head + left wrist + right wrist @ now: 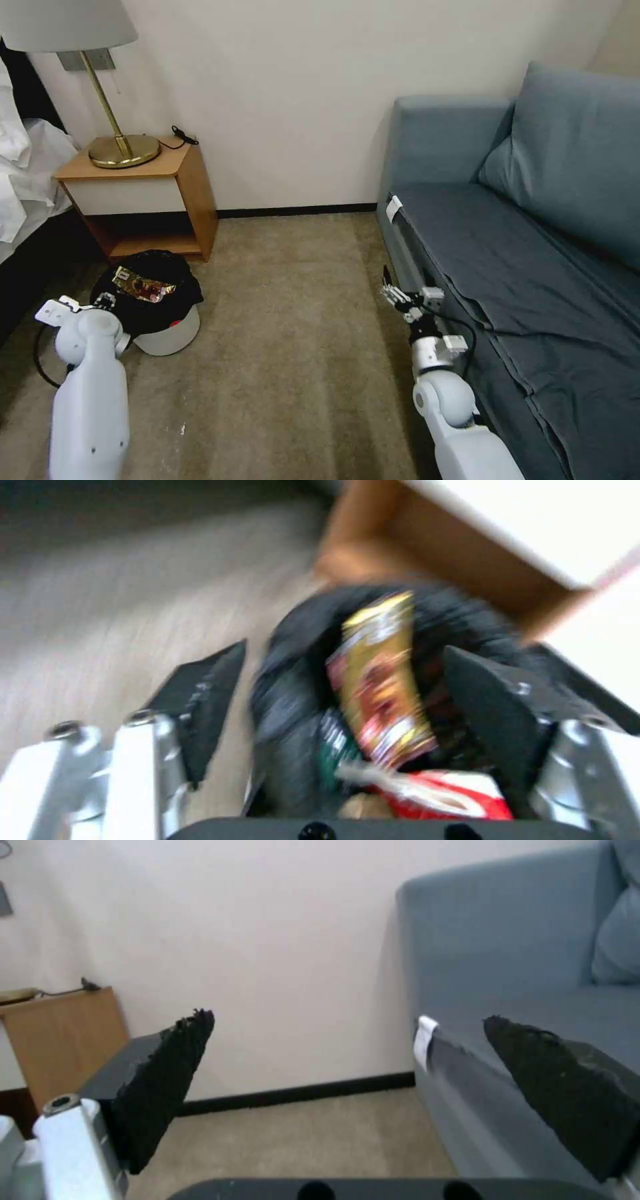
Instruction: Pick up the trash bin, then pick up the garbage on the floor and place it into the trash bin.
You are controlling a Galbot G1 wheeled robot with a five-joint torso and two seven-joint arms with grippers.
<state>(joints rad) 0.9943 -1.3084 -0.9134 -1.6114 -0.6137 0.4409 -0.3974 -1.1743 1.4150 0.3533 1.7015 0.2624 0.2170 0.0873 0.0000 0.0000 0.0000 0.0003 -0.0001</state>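
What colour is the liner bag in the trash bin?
Black, a crinkly bag folded over the pale bin's rim. The head view shows it best.

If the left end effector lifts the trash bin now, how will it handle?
Probably light: the trash bin is small and holds only wrappers. The crinkly black bag over its rim may slip or bunch under the left end effector. The gold snack wrapper lying on top might slide off.

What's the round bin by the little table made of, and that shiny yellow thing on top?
The small round pale grey-white bin looks like smooth hard plastic, lined with a crinkly black plastic bag. The gold-yellow snack wrapper seems to be glossy foil: it glints and creases.
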